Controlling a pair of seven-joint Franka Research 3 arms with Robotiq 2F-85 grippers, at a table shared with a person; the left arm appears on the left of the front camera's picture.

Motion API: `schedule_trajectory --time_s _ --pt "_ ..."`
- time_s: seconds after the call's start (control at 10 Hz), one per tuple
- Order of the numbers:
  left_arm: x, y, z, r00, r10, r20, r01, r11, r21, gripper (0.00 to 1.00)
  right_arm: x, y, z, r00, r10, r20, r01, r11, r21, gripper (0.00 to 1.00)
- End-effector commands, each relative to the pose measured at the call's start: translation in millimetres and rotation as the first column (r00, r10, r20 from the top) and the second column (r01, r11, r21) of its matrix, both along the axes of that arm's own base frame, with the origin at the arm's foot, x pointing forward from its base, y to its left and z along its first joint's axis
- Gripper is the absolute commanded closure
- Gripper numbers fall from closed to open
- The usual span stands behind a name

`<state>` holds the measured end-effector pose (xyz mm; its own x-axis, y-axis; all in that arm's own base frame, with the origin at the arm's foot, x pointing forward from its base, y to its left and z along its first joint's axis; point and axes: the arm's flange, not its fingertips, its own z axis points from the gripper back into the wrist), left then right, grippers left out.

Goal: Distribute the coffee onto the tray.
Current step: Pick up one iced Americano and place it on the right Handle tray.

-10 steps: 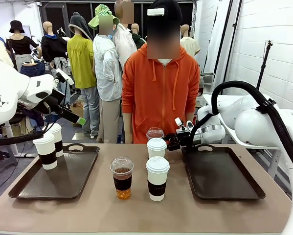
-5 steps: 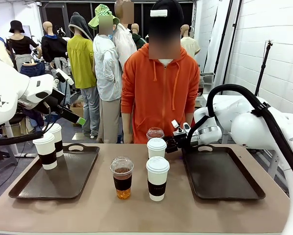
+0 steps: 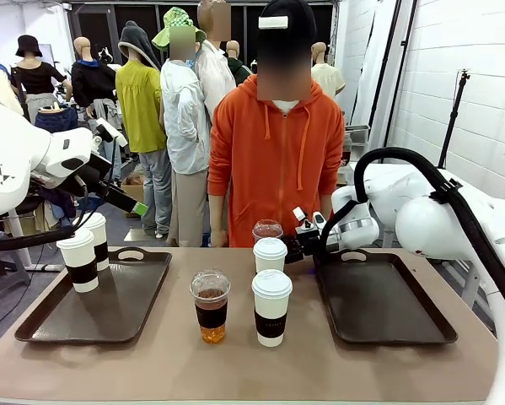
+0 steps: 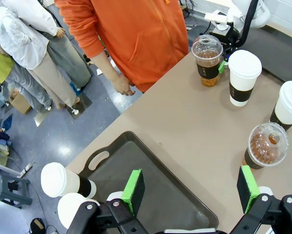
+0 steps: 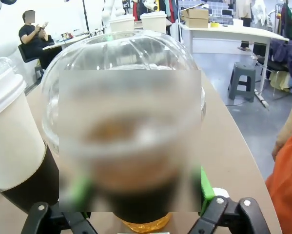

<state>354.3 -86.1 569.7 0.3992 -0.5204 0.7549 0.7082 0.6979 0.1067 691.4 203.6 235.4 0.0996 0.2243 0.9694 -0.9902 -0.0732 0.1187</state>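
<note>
Four cups of coffee stand mid-table: a clear amber cup (image 3: 210,304) and a white cup (image 3: 271,306) in front, a white cup (image 3: 270,253) and a clear dome-lidded cup (image 3: 267,229) behind. My right gripper (image 3: 296,245) is open at the rear clear cup (image 5: 131,122). That cup stands on the table between my right gripper (image 5: 142,187)'s green pads (image 5: 205,185), which sit close beside its dark sleeve. The right tray (image 3: 378,295) is bare. Two white cups (image 3: 82,260) stand on the left tray (image 3: 109,308). My left gripper (image 4: 190,187) hangs open above that tray (image 4: 136,161), holding nothing.
A person in an orange hoodie (image 3: 273,160) stands at the far edge, hands down. The left arm (image 3: 33,160) is raised off the table at the left. A second white cup (image 5: 14,141) stands close beside the clear cup in the right wrist view.
My right gripper has shifted only slightly at the rear clear cup, and its fingers have started to narrow around it. The left arm has stayed still.
</note>
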Motion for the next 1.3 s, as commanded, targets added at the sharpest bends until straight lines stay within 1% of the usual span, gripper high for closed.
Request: schedule_trajectory --time_s 0.0,0.1,0.4,0.7,0.9,1.1,1.2 --pt "0.3 -0.2 -0.3 1.0 -0.007 -0.003 0.007 1.0 -0.007 0.0 8.2 4.9 0.3 1.0 0.004 -0.02 -0.004 1.0 0.01 0.23" --pt "0.3 -0.2 -0.3 1.0 -0.007 -0.003 0.007 1.0 -0.007 0.0 9.2 4.5 -0.5 1.0 -0.005 -0.029 0.007 0.999 0.037 0.23" --pt "0.3 -0.2 -0.3 1.0 -0.007 -0.003 0.007 1.0 -0.007 0.0 11.3 0.9 0.2 0.998 -0.027 -0.051 0.029 0.999 0.042 0.23" --pt "0.3 -0.2 -0.3 1.0 -0.007 -0.003 0.007 1.0 -0.007 0.0 10.8 -9.5 12.8 0.999 -0.036 -0.032 0.038 0.998 0.042 0.23" --pt "0.3 -0.2 -0.3 1.0 -0.007 -0.003 0.007 1.0 -0.007 0.0 10.9 -26.8 44.1 0.998 -0.056 0.008 0.056 0.998 0.016 0.23" --pt "0.3 -0.2 -0.3 1.0 -0.007 -0.003 0.007 1.0 -0.007 0.0 13.2 -51.8 75.6 0.995 -0.094 0.031 0.094 0.996 0.002 0.23" --pt "0.3 -0.2 -0.3 1.0 -0.007 -0.003 0.007 1.0 -0.007 0.0 12.1 -67.2 88.5 0.994 -0.103 0.024 0.103 0.995 0.016 0.23"
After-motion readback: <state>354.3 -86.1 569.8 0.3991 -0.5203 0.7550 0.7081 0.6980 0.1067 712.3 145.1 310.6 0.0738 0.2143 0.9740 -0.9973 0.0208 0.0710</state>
